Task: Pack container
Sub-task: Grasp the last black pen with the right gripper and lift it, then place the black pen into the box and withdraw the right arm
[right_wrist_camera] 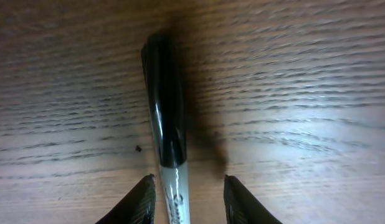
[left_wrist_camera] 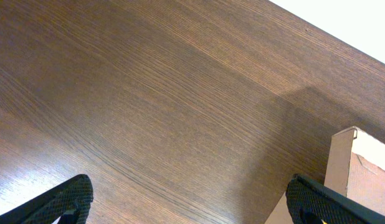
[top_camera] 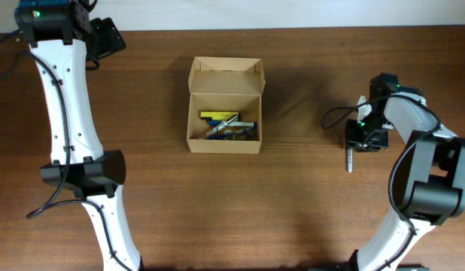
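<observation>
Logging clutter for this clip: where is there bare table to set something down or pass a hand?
Free: the table between the left arm and the box; the wide strip on the robot's side of the box; the gap between the box and the right pincer. Crowded: inside the box, among the pens, and at the right pincer, which straddles a marker.

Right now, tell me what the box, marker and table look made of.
Box: matte tan cardboard, judging by creased flaps. Marker: probably plastic; its black cap shines glossy. Table: wood-grain surface, solid or laminate unclear.
</observation>
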